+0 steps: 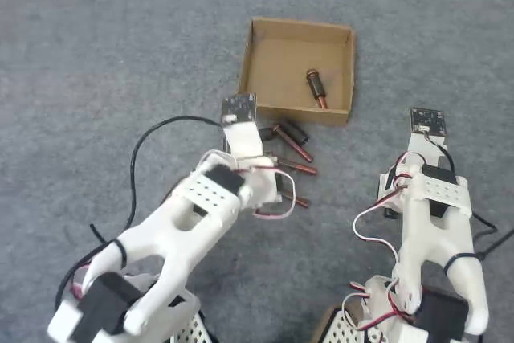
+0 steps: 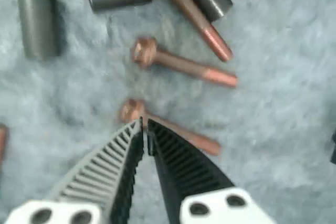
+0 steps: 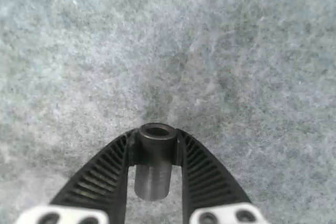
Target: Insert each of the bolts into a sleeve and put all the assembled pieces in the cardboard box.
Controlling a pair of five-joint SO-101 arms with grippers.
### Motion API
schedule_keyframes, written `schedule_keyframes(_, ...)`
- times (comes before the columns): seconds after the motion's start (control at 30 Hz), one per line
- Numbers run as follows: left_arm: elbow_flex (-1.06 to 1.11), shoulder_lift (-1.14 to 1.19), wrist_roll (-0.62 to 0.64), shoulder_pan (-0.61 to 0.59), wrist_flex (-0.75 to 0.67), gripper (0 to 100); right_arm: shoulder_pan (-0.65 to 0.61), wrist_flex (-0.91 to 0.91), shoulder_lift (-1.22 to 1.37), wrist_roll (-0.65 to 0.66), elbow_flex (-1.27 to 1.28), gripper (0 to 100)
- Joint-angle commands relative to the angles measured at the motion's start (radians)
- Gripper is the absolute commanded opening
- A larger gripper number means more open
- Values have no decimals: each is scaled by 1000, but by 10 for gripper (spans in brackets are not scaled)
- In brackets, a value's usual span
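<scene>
1. As I judge it, the step in hand is pairing a bolt with a sleeve. The dark grey metal sleeve point(image 3: 153, 177) is clamped in my right gripper point(image 3: 156, 141), open bore toward the wrist camera, over the grey carpet point(image 3: 252, 51).
2. The nearest copper-coloured bolt point(image 2: 198, 140) lies flat on that carpet. My left gripper point(image 2: 144, 127) hangs right at its head end, jaws all but closed with nothing between them.
3. Next I'd need to open those jaws, seat them across the shank, lift, and line the tip up with the bore. A skewed grip would likely jam.
4. The brown cardboard box point(image 1: 295, 112) holds one assembled piece point(image 1: 316, 86), a bolt through a sleeve.
5. More bolts and spare sleeves point(image 2: 38, 22) wait on the carpet near the box.
</scene>
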Motion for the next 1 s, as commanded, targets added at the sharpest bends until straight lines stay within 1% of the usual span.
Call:
schedule_keyframes(0.0,58,-60,48,57,-68,13,7,-7,-42,14,-8,7)
schedule_keyframes(0.03,74,-60,51,54,-106,13,7,-7,-42,14,-8,7)
schedule_keyframes(0.1,101,-60,95,29,-161,37,7,-7,-42,14,-8,7)
schedule_keyframes(0.2,105,-60,153,-9,-173,139,5,-7,-42,14,-8,7)
schedule_keyframes(0.3,111,-58,176,0,-170,216,5,-7,-42,14,-8,7)
schedule_keyframes(0.4,111,-44,176,6,-170,202,5,-7,-42,14,-8,7)
schedule_keyframes(0.53,56,57,176,0,-155,168,5,-7,-42,14,-8,7)
schedule_keyframes(0.7,-44,153,210,-8,-64,186,5,-7,-42,12,-8,7)
schedule_keyframes(0.83,-59,166,216,-20,-54,220,5,-7,-42,12,-8,7)
schedule_keyframes(0.97,-59,167,215,-17,-54,209,5,-7,-42,12,-8,7)
